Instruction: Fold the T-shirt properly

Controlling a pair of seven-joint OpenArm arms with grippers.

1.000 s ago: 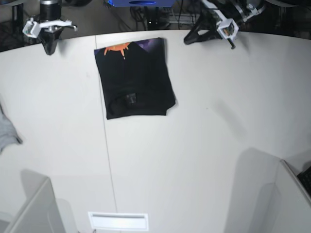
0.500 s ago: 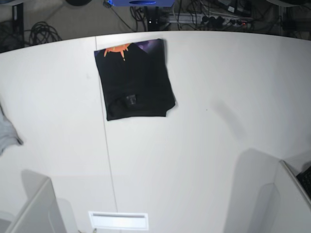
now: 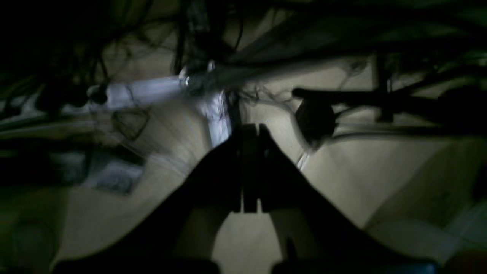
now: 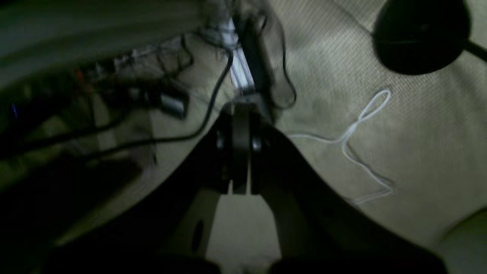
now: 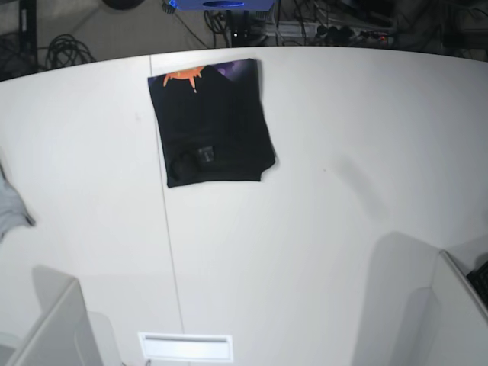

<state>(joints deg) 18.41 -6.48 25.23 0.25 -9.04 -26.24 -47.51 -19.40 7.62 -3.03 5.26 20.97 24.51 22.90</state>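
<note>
T-shirt (image 5: 213,126) inspection, base view: you will find it lying on the white table (image 5: 320,229), toward the far edge and left of centre, already gathered into a compact, roughly rectangular packet. A strip of the orange-and-purple print shows along its far edge, and a small label sits on top near the front. Its lower right corner looks slightly bulged. A grey cloth (image 5: 11,210) lies well apart at the left edge. Neither arm appears in this view.

Left wrist view: the left gripper (image 3: 249,133) hangs over a dim floor strewn with cables (image 3: 213,49), away from the table. Its fingers are pressed together with nothing between them.

Right wrist view: the right gripper (image 4: 241,110) is likewise off the table, above carpet and a loose white cord (image 4: 357,140). Its fingers are closed flat on each other and hold nothing.

Handling assessment: judge the garment as light, soft and limp, with layers that would slide over one another if dragged. Should you need to tidy it, take hold at the corners or along a folded edge, pinching all layers together, rather than at the middle.
</note>
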